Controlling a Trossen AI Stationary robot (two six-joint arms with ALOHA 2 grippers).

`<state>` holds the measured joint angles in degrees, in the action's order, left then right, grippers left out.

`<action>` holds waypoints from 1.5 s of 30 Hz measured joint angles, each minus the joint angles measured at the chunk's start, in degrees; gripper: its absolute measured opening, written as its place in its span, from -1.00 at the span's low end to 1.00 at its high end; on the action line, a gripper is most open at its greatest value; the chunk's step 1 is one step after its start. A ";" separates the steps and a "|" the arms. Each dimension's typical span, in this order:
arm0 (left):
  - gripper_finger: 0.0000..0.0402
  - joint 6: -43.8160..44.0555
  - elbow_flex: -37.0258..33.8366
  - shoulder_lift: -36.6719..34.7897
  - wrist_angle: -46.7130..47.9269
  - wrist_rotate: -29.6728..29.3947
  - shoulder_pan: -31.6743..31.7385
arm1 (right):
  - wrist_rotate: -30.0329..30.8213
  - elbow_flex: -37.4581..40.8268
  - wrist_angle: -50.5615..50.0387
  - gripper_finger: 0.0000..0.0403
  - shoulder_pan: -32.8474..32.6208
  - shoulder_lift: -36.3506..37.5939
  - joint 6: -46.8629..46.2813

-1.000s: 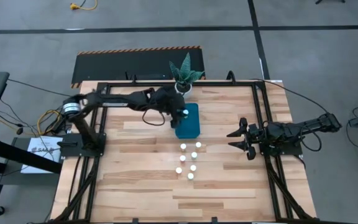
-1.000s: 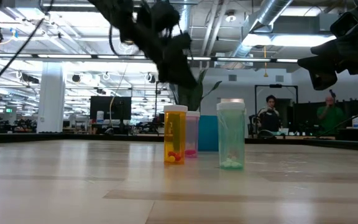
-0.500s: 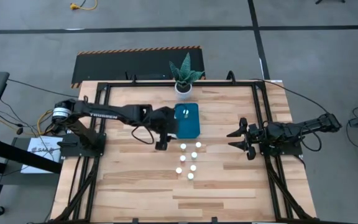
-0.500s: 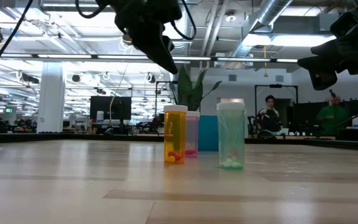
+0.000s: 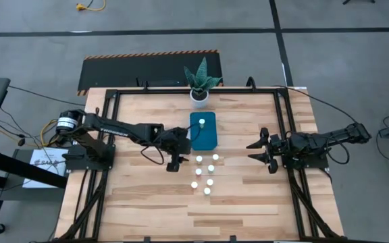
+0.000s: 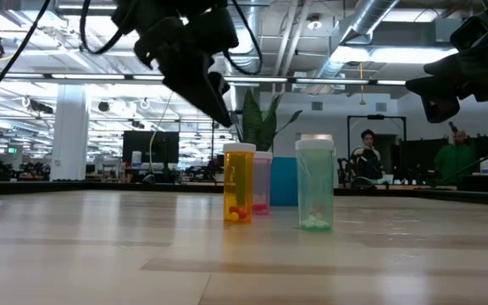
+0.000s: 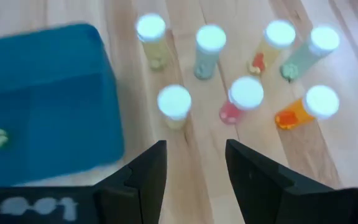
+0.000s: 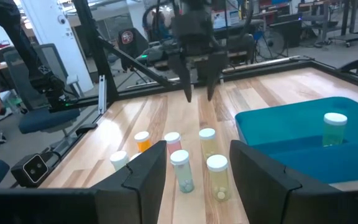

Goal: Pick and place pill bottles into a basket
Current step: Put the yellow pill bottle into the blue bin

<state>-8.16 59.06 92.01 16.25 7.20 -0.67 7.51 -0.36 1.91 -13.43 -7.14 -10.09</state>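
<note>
- Left fingers (image 7: 194, 168), apart and empty, hover beside the basket (image 5: 204, 131), near seven bottles (image 5: 204, 173).
- Right fingers (image 5: 256, 150), apart, wait aside.
- One bottle (image 8: 335, 128), seemingly upright, inside basket.
- Wood surface (image 5: 140, 196); people in room.

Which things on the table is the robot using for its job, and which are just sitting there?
For the job:
- pill bottles, seven standing on the wood
- one more bottle, already inside
- basket, the blue tray
- left gripper, open and empty, beside the bottles

Just sitting there:
- plant pot behind the basket
- right gripper, open, waiting at the table's right side
</note>
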 joint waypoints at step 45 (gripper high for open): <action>-0.24 0.36 2.46 14.72 -17.32 0.05 0.72 | -0.04 0.00 0.00 -0.16 0.00 -0.35 0.00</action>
<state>-7.79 61.52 106.72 -1.07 7.25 0.05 7.46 -0.36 1.91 -13.43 -7.49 -10.09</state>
